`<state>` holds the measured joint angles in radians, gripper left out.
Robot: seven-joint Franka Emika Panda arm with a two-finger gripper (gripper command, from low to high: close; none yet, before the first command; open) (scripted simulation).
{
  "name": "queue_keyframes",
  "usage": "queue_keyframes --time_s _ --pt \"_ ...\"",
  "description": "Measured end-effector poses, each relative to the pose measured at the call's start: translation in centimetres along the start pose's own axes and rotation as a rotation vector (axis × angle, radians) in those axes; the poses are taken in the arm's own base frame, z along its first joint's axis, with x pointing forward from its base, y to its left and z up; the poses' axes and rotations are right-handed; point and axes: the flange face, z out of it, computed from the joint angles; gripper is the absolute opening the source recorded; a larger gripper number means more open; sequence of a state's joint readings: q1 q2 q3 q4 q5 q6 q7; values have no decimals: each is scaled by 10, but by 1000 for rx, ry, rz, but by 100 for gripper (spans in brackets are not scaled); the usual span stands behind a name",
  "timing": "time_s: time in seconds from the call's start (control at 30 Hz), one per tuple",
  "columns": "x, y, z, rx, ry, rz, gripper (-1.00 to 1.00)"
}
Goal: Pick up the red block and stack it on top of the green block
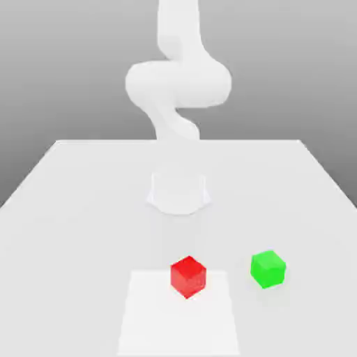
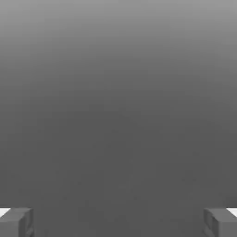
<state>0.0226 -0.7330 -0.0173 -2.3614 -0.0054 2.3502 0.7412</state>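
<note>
1. Your red block [image 1: 188, 277] is on the table [image 1: 77, 244], at the far edge of the pale square patch [image 1: 178, 321], a little to the exterior view's right of that edge's middle.
2. Your green block [image 1: 268, 269] rests on the table just outside the patch, to the exterior view's right of the red one. There's a clear gap between the two.
3. You have broad open tabletop to the exterior view's left of the red block, and more between both blocks and the arm's base [image 1: 178, 194]. The table's far edge and side edges lie well apart from the blocks.
4. The red block is turned with a corner toward the exterior camera, its top level. It looks like a cube, so you can't pick out one long axis. The green block is turned too, at a slightly different angle.
5. Your pincer [image 2: 118, 223] is wide open, its two fingers well apart and the space between them empty.
</note>
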Motion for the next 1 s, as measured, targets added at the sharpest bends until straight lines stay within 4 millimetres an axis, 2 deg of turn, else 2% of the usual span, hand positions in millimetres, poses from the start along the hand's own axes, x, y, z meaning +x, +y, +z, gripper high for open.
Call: queue_keyframes --time_s 0.1,0.23,0.37,0.47,0.57,0.6,0.67,0.8,0.83,1.0 --pt "-20 17 76 -63 -95 -91 0" --pt "-61 49 163 -136 -225 -214 0" --pt "-117 92 235 -202 -365 -343 0" --pt "-168 134 279 -249 -482 -448 0" --pt "-226 184 313 -293 -613 -560 0" --pt "-240 196 323 -301 -639 -582 0" --pt "-256 209 339 -305 -659 -603 0" --pt "-274 229 364 -309 -664 -604 0" --pt "-278 232 368 -309 -665 -604 -100" --pt "-278 232 368 -310 -666 -603 -100"
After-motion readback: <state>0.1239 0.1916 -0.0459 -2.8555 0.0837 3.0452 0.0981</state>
